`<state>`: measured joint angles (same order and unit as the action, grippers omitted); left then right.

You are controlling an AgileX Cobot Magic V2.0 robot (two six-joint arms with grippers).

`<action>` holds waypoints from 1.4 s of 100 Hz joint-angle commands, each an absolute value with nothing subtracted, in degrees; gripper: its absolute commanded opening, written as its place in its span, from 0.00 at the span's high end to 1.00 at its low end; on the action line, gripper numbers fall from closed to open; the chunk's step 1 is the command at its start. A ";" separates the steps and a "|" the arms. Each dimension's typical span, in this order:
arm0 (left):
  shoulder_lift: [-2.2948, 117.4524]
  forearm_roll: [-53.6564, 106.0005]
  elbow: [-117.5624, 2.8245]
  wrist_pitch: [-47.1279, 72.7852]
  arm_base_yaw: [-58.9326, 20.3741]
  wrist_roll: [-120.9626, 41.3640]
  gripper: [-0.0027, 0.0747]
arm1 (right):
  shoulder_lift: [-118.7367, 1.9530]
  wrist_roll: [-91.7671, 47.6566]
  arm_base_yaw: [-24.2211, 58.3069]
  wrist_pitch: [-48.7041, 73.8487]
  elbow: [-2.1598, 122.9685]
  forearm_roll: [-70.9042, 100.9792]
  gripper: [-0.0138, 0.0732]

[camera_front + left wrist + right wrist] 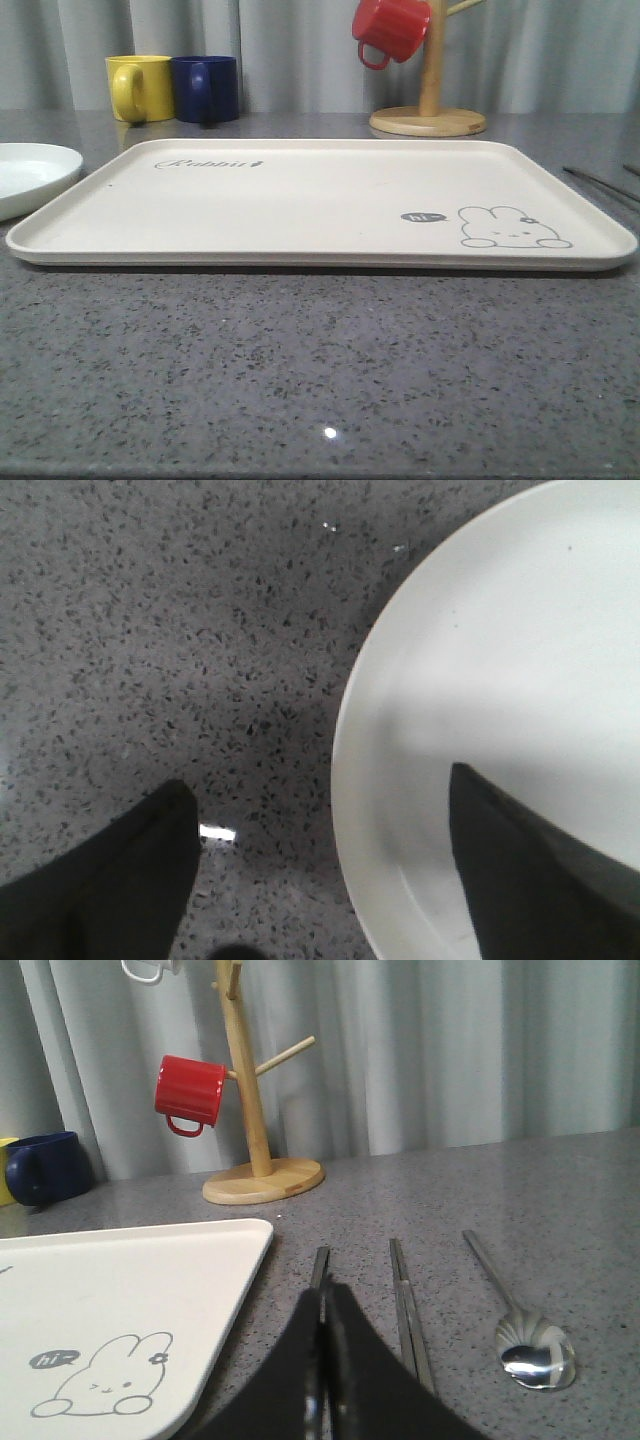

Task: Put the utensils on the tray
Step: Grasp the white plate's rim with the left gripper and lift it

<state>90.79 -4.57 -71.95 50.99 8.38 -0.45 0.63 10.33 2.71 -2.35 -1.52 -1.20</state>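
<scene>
- Front view: tray (pixel 300 200) lies flat on the grey speckled table (pixel 320 370), nothing on it. "Rabbit" script near its far left corner, rabbit drawing (pixel 512 229) near its front right corner.
- White plate (pixel 25 175) sits just beside the tray's left edge. Yellow mug (pixel 138 88) and blue mug (pixel 207 88) stand side by side behind the tray, far left. Wooden mug tree (pixel 430 100) behind the tray, toward the right, with a red mug (pixel 390 30) hanging on it.
- Thin ends of utensils (pixel 600 183) show on the table right of the tray.
- Left wrist view: my left hand (pixel 320 880) is open, fingers wide apart, holding nothing. One finger (pixel 110 880) is over bare table, the other over the plate; the plate rim runs between them.
- Right wrist view: my right hand (pixel 328 1380) has its fingers pressed together around the handle of the fork (pixel 319 1275), which lies on the table just right of the tray's corner.
- Chopsticks (pixel 408 1305) lie beside the fork, then the spoon (pixel 520 1330) further right, bowl toward me. All three roughly parallel, all off the tray.
</scene>
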 commanded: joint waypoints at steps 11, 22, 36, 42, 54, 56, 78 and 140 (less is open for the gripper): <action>92.05 -4.22 -73.88 48.13 8.54 -0.49 0.32 | 1.85 9.75 2.42 -7.20 -0.56 -1.31 0.92; 93.59 -4.22 -73.88 48.13 8.54 -0.49 0.33 | 1.85 9.75 2.42 -7.20 -0.56 -1.31 0.92; 94.25 -4.11 -73.88 49.01 8.54 -0.49 0.34 | 1.85 9.75 2.42 -7.20 -0.56 -1.31 0.92; 94.25 -4.11 -73.88 49.64 8.54 -0.60 0.42 | 1.85 9.75 2.42 -7.20 -0.56 -1.31 0.92; 94.25 -4.11 -73.88 50.14 8.54 -0.60 0.77 | 1.85 9.75 2.42 -7.20 -0.56 -1.31 0.92; 94.25 -4.11 -73.88 50.27 8.54 -0.60 0.81 | 1.85 9.75 2.42 -7.20 -0.56 -1.31 0.92; 93.68 -3.44 -73.88 51.85 10.10 -2.11 0.99 | 1.85 9.75 2.42 -7.20 -0.56 -1.31 0.92; 78.28 20.44 -79.79 56.55 12.13 -14.32 0.99 | 1.85 9.75 2.42 -7.20 -0.56 -1.31 0.92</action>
<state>80.45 15.54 -76.10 57.26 14.30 -13.40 0.63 10.33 2.71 -2.35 -1.52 -1.20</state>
